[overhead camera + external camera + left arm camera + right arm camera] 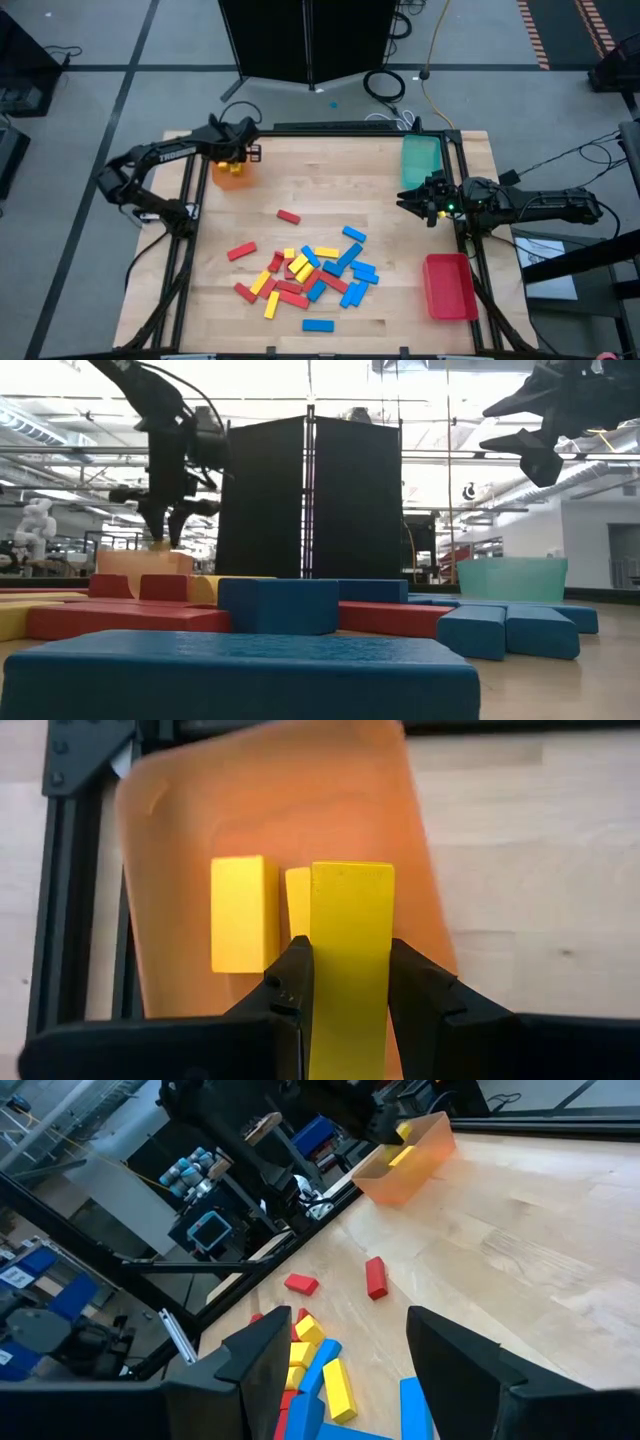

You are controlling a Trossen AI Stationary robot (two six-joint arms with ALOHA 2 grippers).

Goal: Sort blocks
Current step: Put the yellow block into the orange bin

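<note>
Left gripper (348, 982) clamped on one yellow rectangular block (350, 950), held above translucent orange plastic tray (180, 820) at the table's far-left corner; two more yellow blocks (243, 913) inside, one half hidden. Right gripper (345, 1355) spread apart, empty, hovering beside teal tray (421, 160). Mixed pile of red, yellow and blue blocks (305, 275) mid-table, overlapping, uncountable. One red tray (449, 287) at near right.

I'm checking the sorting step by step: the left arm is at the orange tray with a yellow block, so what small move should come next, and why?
Probably open the left gripper. Its jaws clamp a yellow block directly above the orange tray, where two yellow blocks already lie, so releasing should drop it in with its colour. The right gripper waits open beside the teal tray.
</note>
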